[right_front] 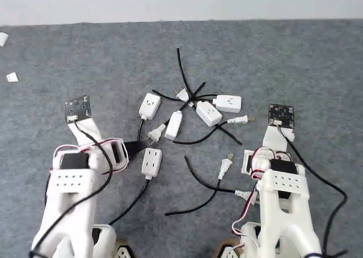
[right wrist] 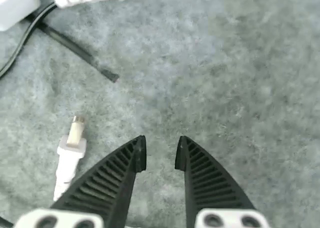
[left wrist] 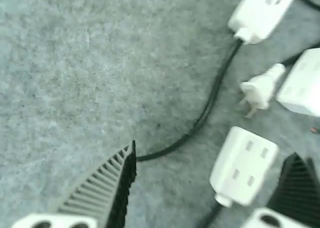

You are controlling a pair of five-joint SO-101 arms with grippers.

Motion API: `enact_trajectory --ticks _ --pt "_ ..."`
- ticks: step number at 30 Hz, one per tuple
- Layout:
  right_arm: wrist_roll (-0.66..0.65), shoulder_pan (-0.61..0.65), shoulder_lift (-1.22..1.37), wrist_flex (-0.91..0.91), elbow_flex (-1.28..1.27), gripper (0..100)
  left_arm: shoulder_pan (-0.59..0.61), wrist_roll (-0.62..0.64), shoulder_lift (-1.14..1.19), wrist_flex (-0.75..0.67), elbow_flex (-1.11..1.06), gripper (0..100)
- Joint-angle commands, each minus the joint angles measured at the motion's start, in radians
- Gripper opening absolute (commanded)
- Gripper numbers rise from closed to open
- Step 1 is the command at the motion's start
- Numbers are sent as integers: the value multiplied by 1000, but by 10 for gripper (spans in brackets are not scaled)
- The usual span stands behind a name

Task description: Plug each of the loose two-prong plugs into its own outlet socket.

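My left gripper point(left wrist: 214, 155) is open just above the carpet, and a white two-slot outlet socket point(left wrist: 243, 165) lies between its black fingers point(left wrist: 117, 185), closer to the far one. In the high view this socket point(right_front: 151, 160) is just right of the left gripper point(right_front: 136, 151). A loose two-prong plug point(left wrist: 260, 90) lies just beyond it, next to another socket point(left wrist: 262, 7). My right gripper point(right wrist: 160, 154) hovers narrowly open over bare carpet, holding nothing. A white plug point(right wrist: 70, 148) lies beside one finger; in the high view this plug point(right_front: 226, 167) is left of the right arm.
More white sockets point(right_front: 150, 105) point(right_front: 209, 113) point(right_front: 228, 103) and plugs point(right_front: 241, 120) point(right_front: 182, 94) lie tangled with black cables at the table's middle. A cut cable end point(right wrist: 112, 77) lies ahead of the right gripper. Two small white scraps point(right_front: 11, 76) are at the far left.
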State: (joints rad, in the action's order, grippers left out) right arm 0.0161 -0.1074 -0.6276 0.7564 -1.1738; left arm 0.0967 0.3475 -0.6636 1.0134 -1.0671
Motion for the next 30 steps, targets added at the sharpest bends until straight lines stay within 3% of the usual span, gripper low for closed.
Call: enact_trajectory --ticks 1,7,12,18,24,30 --pt "78 13 4 5 51 101 18 -8 149 -118 28 415" --pt "89 67 4 27 71 104 32 -11 256 -126 84 415" --pt "-256 160 -12 154 103 104 58 -52 258 -155 79 415" --pt "-463 153 -142 344 213 105 63 -54 265 -189 73 415" --pt "-859 194 -185 616 216 105 63 -54 259 -253 30 415" --pt "-1077 163 -183 624 215 105 77 -57 265 -253 30 415"
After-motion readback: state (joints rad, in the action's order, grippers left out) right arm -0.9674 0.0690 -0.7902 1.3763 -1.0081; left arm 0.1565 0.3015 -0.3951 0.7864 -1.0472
